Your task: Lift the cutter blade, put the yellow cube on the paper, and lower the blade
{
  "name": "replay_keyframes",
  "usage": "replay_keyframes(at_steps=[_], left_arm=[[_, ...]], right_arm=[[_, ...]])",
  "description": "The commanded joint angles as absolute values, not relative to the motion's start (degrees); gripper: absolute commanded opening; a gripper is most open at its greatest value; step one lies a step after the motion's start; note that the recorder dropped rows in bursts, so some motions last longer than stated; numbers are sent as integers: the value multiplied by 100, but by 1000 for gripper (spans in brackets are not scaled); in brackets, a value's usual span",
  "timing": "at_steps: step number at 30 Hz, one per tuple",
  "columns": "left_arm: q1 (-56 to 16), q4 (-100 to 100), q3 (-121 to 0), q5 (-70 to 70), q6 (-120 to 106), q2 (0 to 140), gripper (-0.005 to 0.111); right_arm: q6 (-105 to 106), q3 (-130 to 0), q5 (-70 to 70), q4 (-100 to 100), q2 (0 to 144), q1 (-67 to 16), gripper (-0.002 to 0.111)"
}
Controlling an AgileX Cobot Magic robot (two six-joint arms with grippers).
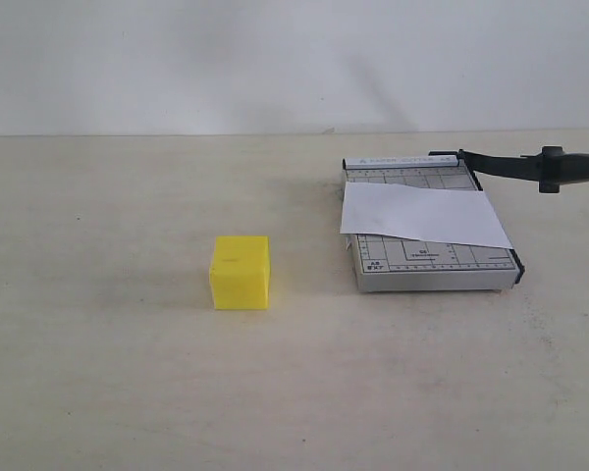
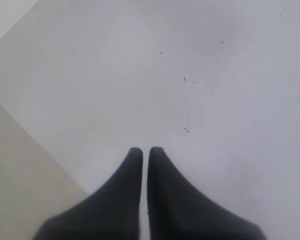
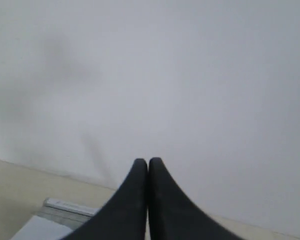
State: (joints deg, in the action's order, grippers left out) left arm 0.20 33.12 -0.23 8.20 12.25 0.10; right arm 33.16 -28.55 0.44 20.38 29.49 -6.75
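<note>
- The beige tabletop fills the scene below a white wall.
- A grey gridded paper-cutter base sits on the right.
- The white paper lies across the base, slightly askew.
- The black cutter blade is lifted off the base, hinged at its far right corner.
- The yellow cube rests on the tabletop left of the base, apart from it.
- The left end effector and right end effector are both clenched and hold nothing.

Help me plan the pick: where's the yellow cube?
In the exterior view, the yellow cube sits on the table, left of and apart from the cutter base.
</note>
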Motion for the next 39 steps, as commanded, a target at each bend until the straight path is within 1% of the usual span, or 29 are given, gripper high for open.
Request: replay_keyframes(at_steps=[1, 3, 5, 7, 9, 12, 14, 16, 19, 21, 23, 26, 28, 29, 30, 33, 35, 39], left_arm=[[43, 2210, -53, 812, 1160, 0, 4], [43, 1567, -357, -100, 1329, 0, 4], [43, 1542, -738, -989, 1318, 342, 4], [43, 1654, -1226, -1393, 958, 825, 4], [43, 1983, -1835, -1507, 32, 1487, 4], [43, 3251, -2901, -1822, -2080, 2579, 4], [43, 4384, -3600, -2441, -3613, 3351, 4], [43, 5649, -4238, -3261, -5147, 4203, 4], [-148, 6866, -4762, -3855, -6311, 5346, 4], [-466, 7073, -4875, -3599, -6550, 5911, 4], [-968, 7073, -4931, -3076, -6563, 6427, 4], [-1869, 7086, -4934, -2544, -6563, 7187, 4], [-2650, 7145, -4934, -1953, -6513, 7609, 4], [-2966, 7184, -4934, -1592, -6472, 7755, 4], [-3424, 7327, -4934, -934, -6406, 7960, 4], [-4278, 7733, -5102, 482, -6381, 8429, 4], [-4591, 7692, -5381, 614, -6381, 8789, 4], [-4734, 7534, -6400, -145, -6398, 9927, 4]], right_arm=[[3610, -2653, -229, 2010, 3126, 360, 0], [3525, -2319, -463, 2171, 3404, 933, 0], [3242, -1984, -675, 2655, 3855, 1423, 0], [2901, -1723, -911, 3144, 4290, 1597, 0], [2877, -1594, -936, 3268, 4827, 1608, 0], [3208, -1547, -806, 3268, 5640, 1608, 0], [3314, -1608, -685, 3268, 6141, 1596, 0], [3314, -1774, -297, 3268, 6489, 1596, 0], [3314, -2130, 530, 3268, 6819, 1596, 0], [3314, -2307, 994, 3268, 6871, 1596, 0], [3417, -2411, 1492, 3268, 6861, 1596, 0], [3982, -2422, 2207, 3282, 6861, 1596, 0], [4260, -2422, 2427, 3308, 6861, 1596, 0], [4327, -2422, 2474, 3361, 6861, 1596, 0], [4381, -2422, 2485, 3431, 6861, 1596, 0], [4410, -2422, 2530, 3585, 6861, 1596, 0], [4410, -2422, 2657, 3739, 6861, 1596, 0], [4410, -2422, 2721, 3862, 6861, 1596, 0]])
